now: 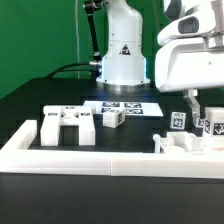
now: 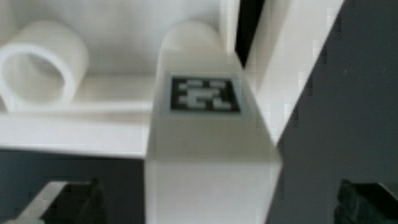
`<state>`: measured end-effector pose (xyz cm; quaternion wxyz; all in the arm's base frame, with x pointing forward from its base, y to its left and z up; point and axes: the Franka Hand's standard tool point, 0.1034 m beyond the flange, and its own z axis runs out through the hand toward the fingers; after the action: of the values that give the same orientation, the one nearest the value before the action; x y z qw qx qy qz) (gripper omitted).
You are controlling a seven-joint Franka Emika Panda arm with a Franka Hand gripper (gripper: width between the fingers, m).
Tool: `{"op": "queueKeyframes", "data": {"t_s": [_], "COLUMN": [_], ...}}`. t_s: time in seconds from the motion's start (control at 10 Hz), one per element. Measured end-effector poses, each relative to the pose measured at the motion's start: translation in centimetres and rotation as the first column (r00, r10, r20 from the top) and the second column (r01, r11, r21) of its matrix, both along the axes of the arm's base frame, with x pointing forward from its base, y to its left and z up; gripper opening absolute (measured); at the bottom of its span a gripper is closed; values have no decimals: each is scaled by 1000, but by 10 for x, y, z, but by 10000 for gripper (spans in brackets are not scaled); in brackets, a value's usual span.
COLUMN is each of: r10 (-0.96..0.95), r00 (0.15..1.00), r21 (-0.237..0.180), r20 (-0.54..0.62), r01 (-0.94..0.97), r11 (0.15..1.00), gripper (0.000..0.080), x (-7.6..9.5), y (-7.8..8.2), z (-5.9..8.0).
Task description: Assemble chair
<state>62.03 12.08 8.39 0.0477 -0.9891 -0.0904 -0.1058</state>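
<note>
In the wrist view a white chair post (image 2: 210,140) with a square black-and-white tag (image 2: 205,94) runs straight between my two dark fingers (image 2: 61,204). My gripper (image 2: 214,206) is open, with a gap on each side of the post. A rounded white chair piece (image 2: 36,72) lies beside the post. In the exterior view my gripper (image 1: 203,112) hangs low over a cluster of tagged white chair parts (image 1: 185,140) at the exterior view's right. A bracket-like chair piece (image 1: 66,126) and a small tagged block (image 1: 112,117) rest further to the exterior view's left.
The marker board (image 1: 125,104) lies flat behind the small block. A long low white border wall (image 1: 100,156) runs along the front. The arm's white base (image 1: 120,55) stands at the back, with a green backdrop behind it.
</note>
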Motion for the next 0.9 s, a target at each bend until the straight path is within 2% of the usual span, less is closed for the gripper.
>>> {"op": "queueKeyframes", "data": {"t_s": [0.1,0.3,0.5,0.9], "r10": [8,10,-1,-3], "r00": [998,995,995,996], "r21": [0,-2,-6,-5], "r20": [-66,-97,-97,-89], "r01": [-8,-10,0,3], "r11": [1000,1000,1000,1000], "gripper": [649,649,649,649], "x": [1,4,4,-1], "y": [2,-1,-7,-1], "z": [3,2,0,-5]}}
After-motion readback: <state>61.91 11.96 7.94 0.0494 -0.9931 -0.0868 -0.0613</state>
